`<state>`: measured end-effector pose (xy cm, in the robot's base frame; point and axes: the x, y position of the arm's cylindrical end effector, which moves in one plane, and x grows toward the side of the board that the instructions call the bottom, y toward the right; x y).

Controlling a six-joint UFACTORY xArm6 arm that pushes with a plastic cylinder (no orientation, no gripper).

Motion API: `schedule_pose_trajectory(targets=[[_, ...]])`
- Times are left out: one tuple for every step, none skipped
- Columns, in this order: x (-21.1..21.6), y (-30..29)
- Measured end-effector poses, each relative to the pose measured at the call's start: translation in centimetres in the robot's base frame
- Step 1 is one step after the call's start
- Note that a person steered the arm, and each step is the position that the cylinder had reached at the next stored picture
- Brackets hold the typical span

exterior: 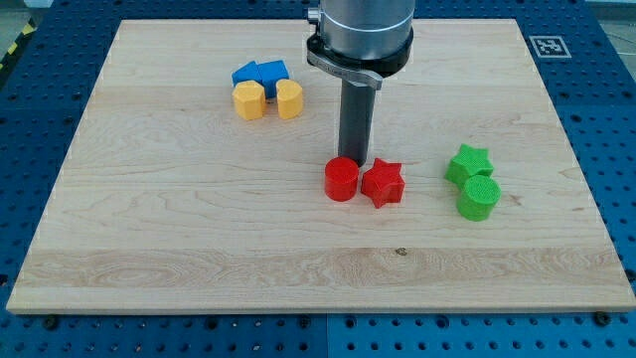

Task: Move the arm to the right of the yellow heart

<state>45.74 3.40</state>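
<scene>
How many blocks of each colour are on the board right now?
Blue: 1, the blue block
Yellow: 2, the yellow hexagon and the yellow heart
Red: 2, the red cylinder and the red star
Green: 2, the green star and the green cylinder
Total: 7
My tip sits just behind the two red blocks.

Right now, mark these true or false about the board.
1. My tip stands just behind the red cylinder and red star. True.
2. The green star sits at the view's left. False: it is at the view's right, by the green cylinder.
3. The blue block lies beside two yellow blocks. True.
4. My tip touches the yellow heart. False: it stands well apart, toward the view's lower right.
</scene>
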Motion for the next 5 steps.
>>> schedule_pose_trajectory(targets=[[-1.6,0.1],[-2.8,1.6],[-3.3,2.6],[-4.7,2.9],[-6.8,2.8]])
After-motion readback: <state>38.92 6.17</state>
